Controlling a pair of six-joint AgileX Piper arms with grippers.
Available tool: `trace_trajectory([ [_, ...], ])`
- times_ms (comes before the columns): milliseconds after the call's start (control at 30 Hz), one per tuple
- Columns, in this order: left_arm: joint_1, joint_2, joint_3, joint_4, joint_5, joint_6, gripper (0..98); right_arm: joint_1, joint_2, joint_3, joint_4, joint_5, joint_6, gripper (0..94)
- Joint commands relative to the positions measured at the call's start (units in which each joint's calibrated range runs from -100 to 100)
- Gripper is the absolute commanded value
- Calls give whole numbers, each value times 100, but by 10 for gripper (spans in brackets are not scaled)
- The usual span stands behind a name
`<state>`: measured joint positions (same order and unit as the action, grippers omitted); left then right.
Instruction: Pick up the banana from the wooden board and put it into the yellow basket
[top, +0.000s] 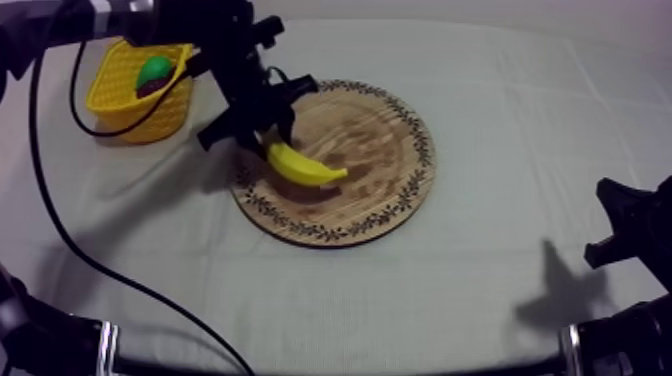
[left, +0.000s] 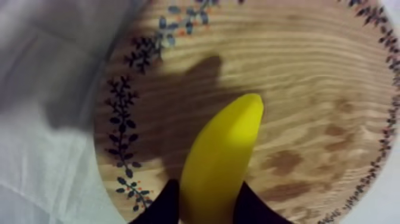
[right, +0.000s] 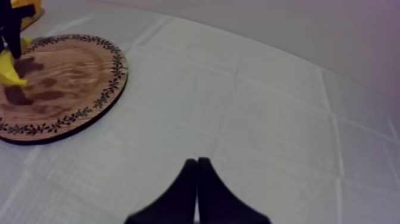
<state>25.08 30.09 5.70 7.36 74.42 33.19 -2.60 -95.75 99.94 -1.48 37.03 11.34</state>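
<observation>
The yellow banana hangs over the left part of the round wooden board, and its shadow falls on the wood. My left gripper reaches in from the upper left and is shut on the banana's near end. In the left wrist view the banana sticks out between my two black fingers above the board. The yellow basket stands at the far left of the table. My right gripper rests low at the right, and its fingers lie together as a narrow wedge.
A green fruit and something dark purple lie in the basket. The board with its patterned rim is far off from the right gripper, with the banana at its far side. Grey-white cloth covers the table.
</observation>
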Motion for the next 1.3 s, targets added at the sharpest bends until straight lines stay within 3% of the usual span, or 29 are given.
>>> trace_trajectory([
  [0, -53, -224, 47, -32, 6, -15, 249, 0, 0, -5, -1, -2, 1, 3],
  [267, -387, -1365, 558, -409, -104, -157, 243, 0, 0, -5, -1, -2, 1, 3],
  [667, -1198, -3169, 1606, -896, 14, -625, 246, 0, 0, -5, -1, -2, 1, 3],
  [1267, -1949, -4182, 1239, -1322, 209, -1854, 244, 0, 0, -5, -1, -2, 1, 3],
])
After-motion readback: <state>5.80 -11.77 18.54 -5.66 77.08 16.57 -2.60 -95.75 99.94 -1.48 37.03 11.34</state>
